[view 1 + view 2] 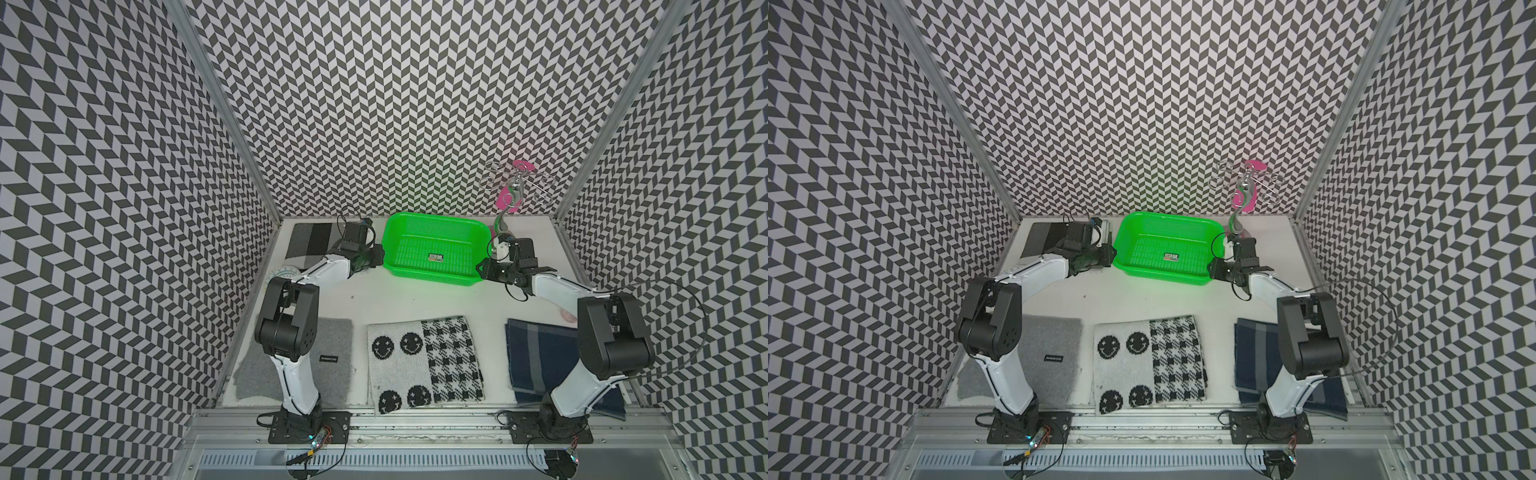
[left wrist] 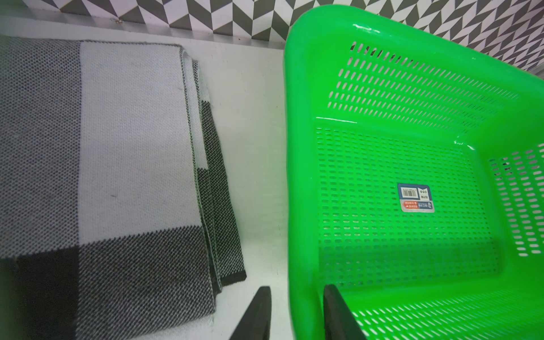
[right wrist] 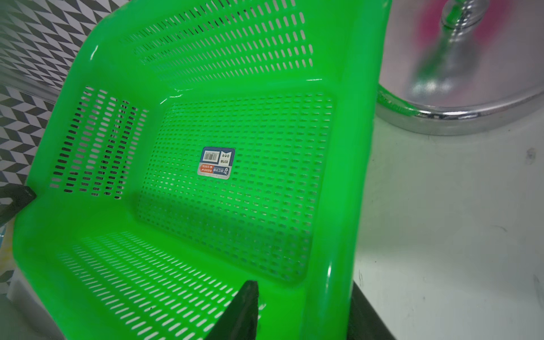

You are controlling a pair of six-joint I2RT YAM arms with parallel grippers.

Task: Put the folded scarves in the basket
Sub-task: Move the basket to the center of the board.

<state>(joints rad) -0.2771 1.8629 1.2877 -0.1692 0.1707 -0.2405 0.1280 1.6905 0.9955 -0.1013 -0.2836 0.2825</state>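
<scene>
The basket (image 1: 432, 226) stands at the far side of the surface (image 1: 415, 299), with its long axis running left to right. The left tool (image 2: 297, 287) and the right tool (image 3: 303, 284) each straddle one short wall and are not yet clamped on it. The closest folded scarf (image 1: 309, 239) lies just left of the basket, beside the left tool.

Basket (image 1: 432, 277) sits rear centre on the table (image 1: 415, 299), with a label (image 1: 436, 257) on its base. Rear-left scarf (image 1: 307, 241) lies just left of it. Wire stand (image 1: 516, 185) is at its rear-right corner. Left gripper (image 2: 297, 290) straddles the basket's left rim and right gripper (image 3: 303, 287) the right rim, each with one finger inside and one outside. Along the front edge, well apart from the basket, lie front-left scarf (image 1: 332, 336), front-centre scarf (image 1: 424, 361) and front-right scarf (image 1: 540, 357). The outer two are partly under the arms.
</scene>
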